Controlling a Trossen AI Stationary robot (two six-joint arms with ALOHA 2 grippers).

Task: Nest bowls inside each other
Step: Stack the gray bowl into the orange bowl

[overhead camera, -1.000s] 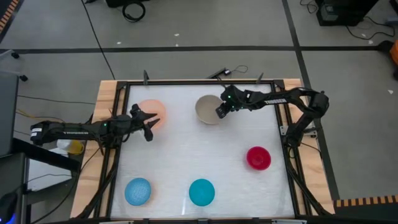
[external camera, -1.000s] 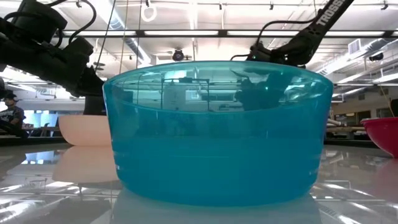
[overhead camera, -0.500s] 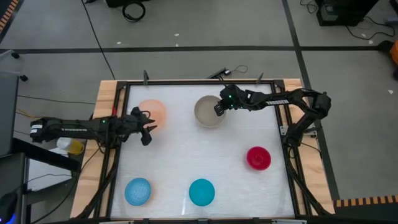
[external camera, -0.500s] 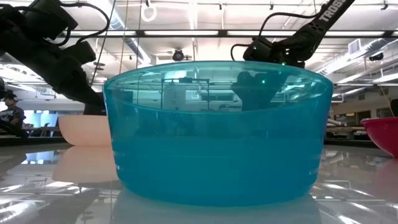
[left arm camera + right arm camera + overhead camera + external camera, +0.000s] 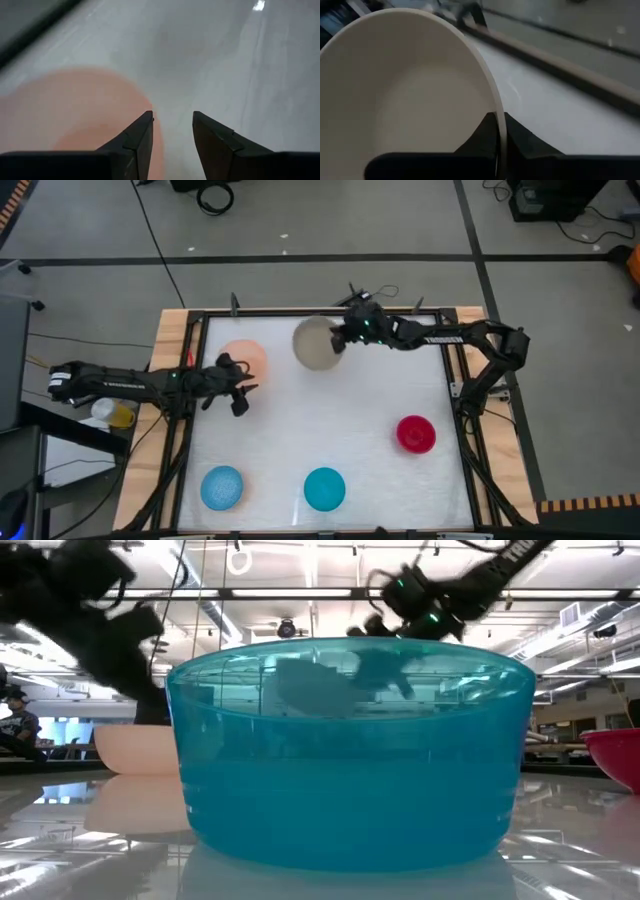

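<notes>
The beige bowl (image 5: 314,343) hangs above the table's far middle with my right gripper (image 5: 340,338) shut on it; through the teal wall it shows in the low view (image 5: 318,686). The peach bowl (image 5: 243,358) rests on its base at the far left. My left gripper (image 5: 243,388) is open just beside its near right side and touches nothing; in the left wrist view the gripper (image 5: 172,122) has the peach bowl (image 5: 80,115) next to one finger. The red bowl (image 5: 415,434), teal bowl (image 5: 324,488) and light blue bowl (image 5: 221,487) stand apart on the table. My right gripper pinches the beige bowl's rim (image 5: 499,117) on the side toward the table's right, one finger inside the bowl and one outside. The fingers come slanting down from the right. The bowl is lifted clear of the table and tilted.
The white tabletop has a black frame (image 5: 320,314) around it and wooden edges. The teal bowl (image 5: 350,750) fills the low view; the peach bowl (image 5: 135,748) and the red bowl (image 5: 615,755) show behind it. Bare table lies in the middle.
My right gripper has risen and gone toward the table's left and far edge, carrying the beige bowl, which has lifted off the table and tipped. My left gripper has drawn back a little from the peach bowl.
</notes>
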